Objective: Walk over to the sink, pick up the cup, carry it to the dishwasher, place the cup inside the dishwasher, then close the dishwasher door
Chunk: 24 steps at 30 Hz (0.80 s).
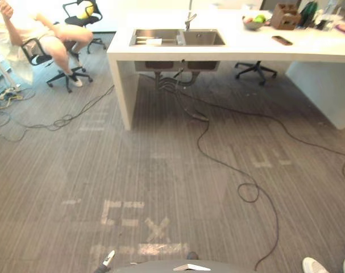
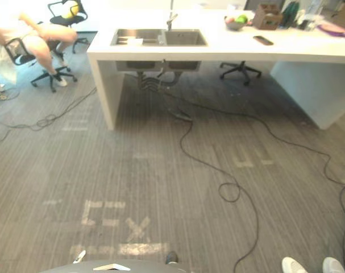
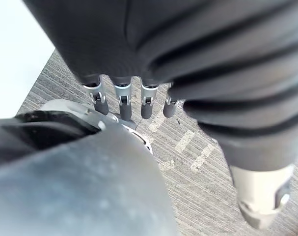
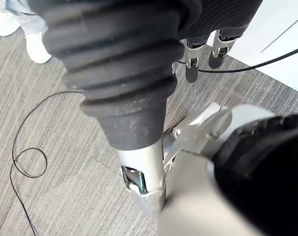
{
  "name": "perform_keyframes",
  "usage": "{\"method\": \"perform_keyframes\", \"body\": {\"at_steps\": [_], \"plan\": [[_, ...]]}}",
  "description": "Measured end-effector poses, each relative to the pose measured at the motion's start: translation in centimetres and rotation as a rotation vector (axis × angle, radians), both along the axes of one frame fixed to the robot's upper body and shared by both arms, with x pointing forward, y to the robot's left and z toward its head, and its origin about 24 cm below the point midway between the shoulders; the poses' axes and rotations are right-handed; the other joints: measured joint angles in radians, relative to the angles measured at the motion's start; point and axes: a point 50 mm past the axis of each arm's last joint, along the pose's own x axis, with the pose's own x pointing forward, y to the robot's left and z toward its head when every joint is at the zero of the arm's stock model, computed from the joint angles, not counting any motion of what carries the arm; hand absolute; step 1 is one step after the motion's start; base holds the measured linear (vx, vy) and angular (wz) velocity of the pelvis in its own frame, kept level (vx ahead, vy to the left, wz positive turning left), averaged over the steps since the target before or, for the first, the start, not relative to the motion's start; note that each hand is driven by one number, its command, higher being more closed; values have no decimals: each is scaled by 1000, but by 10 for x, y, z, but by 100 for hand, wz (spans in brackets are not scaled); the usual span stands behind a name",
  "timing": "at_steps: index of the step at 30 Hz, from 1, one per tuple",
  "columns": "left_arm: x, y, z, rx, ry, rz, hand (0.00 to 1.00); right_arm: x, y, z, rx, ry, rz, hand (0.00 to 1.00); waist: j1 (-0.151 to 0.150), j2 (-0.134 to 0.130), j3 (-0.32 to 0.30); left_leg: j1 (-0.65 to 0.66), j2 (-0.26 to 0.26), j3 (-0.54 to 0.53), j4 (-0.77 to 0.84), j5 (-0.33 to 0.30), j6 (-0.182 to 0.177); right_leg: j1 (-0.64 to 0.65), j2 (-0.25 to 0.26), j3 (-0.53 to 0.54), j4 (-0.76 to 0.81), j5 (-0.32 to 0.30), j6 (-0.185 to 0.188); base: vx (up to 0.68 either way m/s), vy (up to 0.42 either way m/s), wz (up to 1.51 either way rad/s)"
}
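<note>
A small white thing (image 1: 153,41), possibly the cup, lies in the sink (image 1: 203,38) of the white surface (image 1: 246,48) at 12 o'clock, well apart from the hands. The left hand (image 3: 124,105) and right hand (image 4: 192,66) hang loose-fingered and empty over the grey carpeted floor (image 1: 161,170). A person (image 1: 41,34) sits at 10 o'clock.

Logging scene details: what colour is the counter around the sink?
White; the counter shows best in the left eye view.

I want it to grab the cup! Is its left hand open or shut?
Open. The left hand hangs with straight fingers over the carpet, holding nothing.
</note>
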Motion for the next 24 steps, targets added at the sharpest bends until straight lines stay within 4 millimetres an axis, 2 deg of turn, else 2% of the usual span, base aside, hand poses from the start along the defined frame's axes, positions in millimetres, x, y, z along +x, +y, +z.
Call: {"method": "perform_keyframes", "body": {"at_steps": [3,7,8,10,12,15,17,20,24], "plan": [[6,0,1,16,-11,-74,0,34,-2,5,-58,-122,57,0,11,-6,7,21,2,-9,-10,12,3,16,4,-15,-5,-4,4,39,-2,12],[22,5,5,53,-62,-133,0,93,1,23,-124,-354,217,0,11,-12,11,23,0,-4,-13,13,5,13,2,-13,-6,-3,4,0,0,0],[27,5,6,59,-79,-119,0,98,2,25,-130,-375,239,0,11,-14,12,24,0,-4,-14,13,5,13,2,-13,-6,-3,4,0,0,0],[49,5,13,68,-173,-70,0,110,4,30,-131,-422,261,0,12,-19,18,30,0,-4,-25,16,2,14,2,-13,-6,-3,4,-18,0,-1],[81,2,24,121,-286,-31,0,120,7,34,-146,-448,322,0,13,-38,32,38,0,-2,-24,19,6,22,3,-12,-6,-3,4,-39,0,-2],[99,0,29,180,-317,-65,0,120,10,33,-149,-443,356,0,3,-46,41,50,-1,6,-25,19,6,30,2,-8,-6,-2,4,-28,7,-7],[99,-4,28,208,-305,-100,0,119,10,33,-151,-432,366,0,1,-40,47,59,-1,17,-26,16,6,33,2,-2,-6,-2,4,-19,9,-15],[89,-12,22,240,-252,-143,0,112,12,29,-137,-394,381,0,1,-27,61,74,0,26,-25,10,5,43,5,11,-6,-3,6,-19,2,-12],[69,-14,14,247,-197,-167,0,98,14,24,-145,-347,416,0,2,-26,64,85,5,42,-25,5,1,46,11,23,-6,-4,7,-23,-13,-11]]}}
